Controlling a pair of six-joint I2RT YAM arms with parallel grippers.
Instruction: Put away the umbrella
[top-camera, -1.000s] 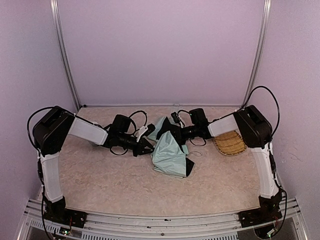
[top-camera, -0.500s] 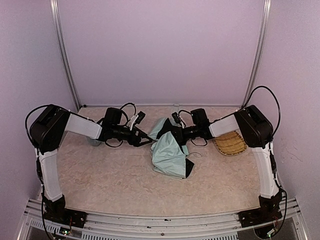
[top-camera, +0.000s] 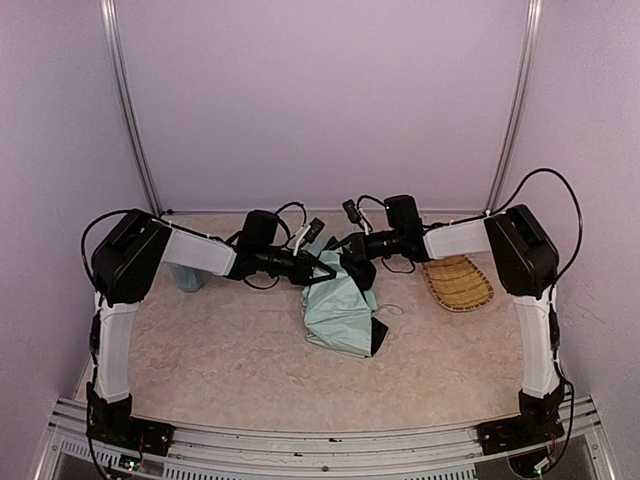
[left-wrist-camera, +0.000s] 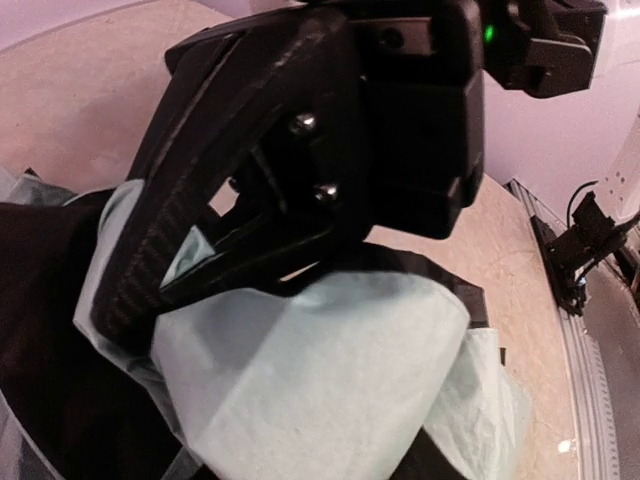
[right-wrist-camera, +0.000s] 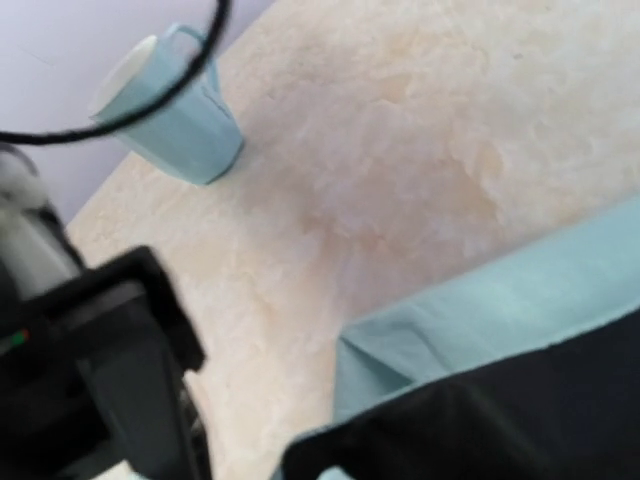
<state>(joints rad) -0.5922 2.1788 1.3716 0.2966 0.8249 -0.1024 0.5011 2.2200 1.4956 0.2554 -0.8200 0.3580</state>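
Note:
The umbrella (top-camera: 338, 305) lies crumpled mid-table, its pale mint fabric up and black underside showing at the edges. My right gripper (top-camera: 352, 266) is shut on its upper edge, and the fabric rises to it. In the left wrist view that gripper's black fingers (left-wrist-camera: 200, 180) press together over the mint fabric (left-wrist-camera: 320, 370). My left gripper (top-camera: 322, 268) has come in from the left against the same upper edge. Its jaws look parted from above, and its own fingers are hidden in its wrist view. The right wrist view shows mint fabric (right-wrist-camera: 500, 310) over black.
A light blue cup (top-camera: 188, 277) stands at the left behind my left forearm and also shows in the right wrist view (right-wrist-camera: 175, 115). A woven straw tray (top-camera: 458, 283) lies to the right of the umbrella. Purple walls close in the back and sides.
My left arm swung back and then right, up to the umbrella's upper edge, its jaws opening from shut. My right gripper kept its hold and shifted slightly back.

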